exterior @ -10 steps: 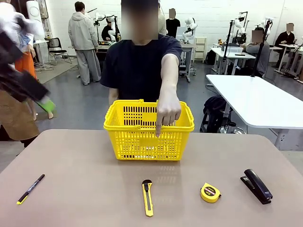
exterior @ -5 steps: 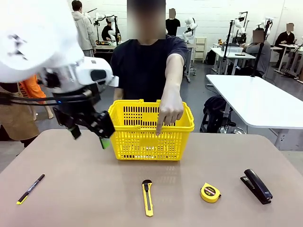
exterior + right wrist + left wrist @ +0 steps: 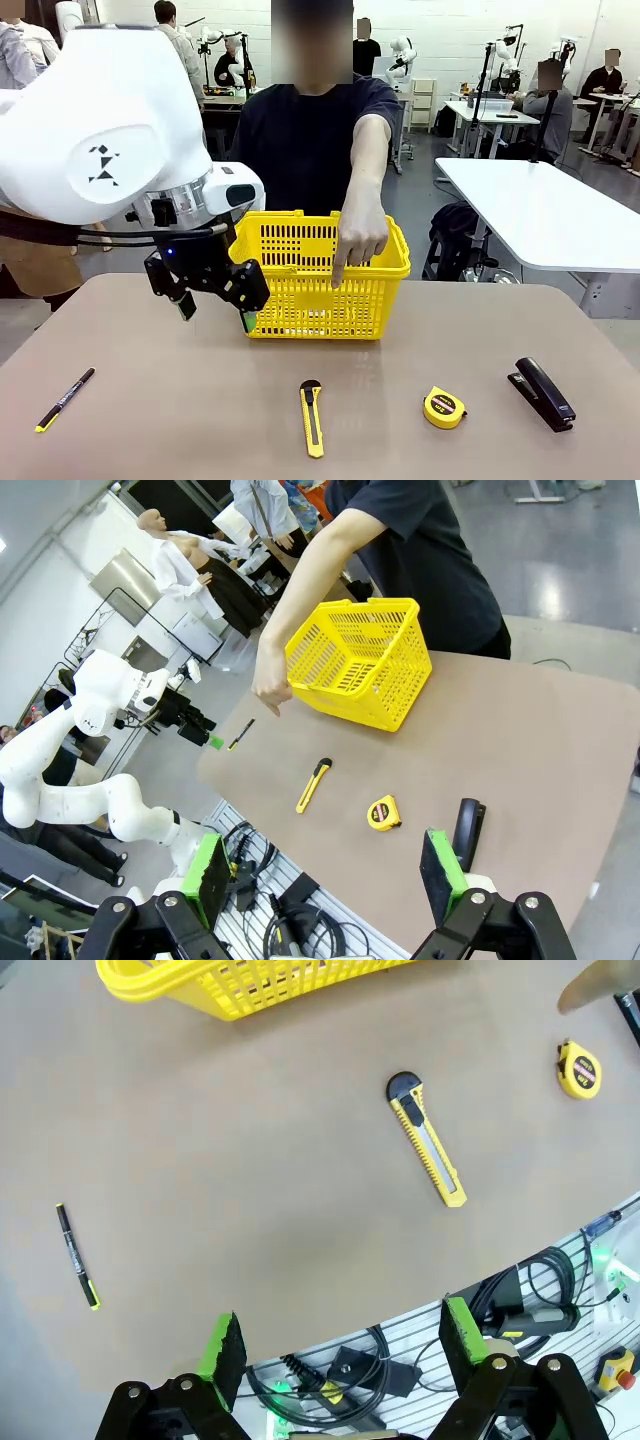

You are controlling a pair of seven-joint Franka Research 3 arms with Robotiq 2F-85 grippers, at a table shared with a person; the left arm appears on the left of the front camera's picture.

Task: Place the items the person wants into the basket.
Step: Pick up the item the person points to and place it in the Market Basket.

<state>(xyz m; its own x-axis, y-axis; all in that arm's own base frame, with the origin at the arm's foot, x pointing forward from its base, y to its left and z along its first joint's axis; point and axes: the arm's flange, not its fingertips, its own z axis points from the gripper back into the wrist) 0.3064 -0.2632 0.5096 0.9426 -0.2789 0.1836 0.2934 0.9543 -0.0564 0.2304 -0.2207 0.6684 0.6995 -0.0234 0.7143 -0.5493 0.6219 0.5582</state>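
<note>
Desk [image 3: 150, 420] centre-left: the left pincer [image 3: 217, 316] hovers released, empty. Lower-right of it lies the utility knife [image 3: 312, 418], long axis running up-down.

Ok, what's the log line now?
left gripper open, empty | right gripper open | hand pointing down | utility knife on table

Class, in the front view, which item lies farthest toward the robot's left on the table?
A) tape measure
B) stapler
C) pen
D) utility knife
C: the pen lies near the left edge of the table; the utility knife, tape measure and stapler all sit further right.
</note>
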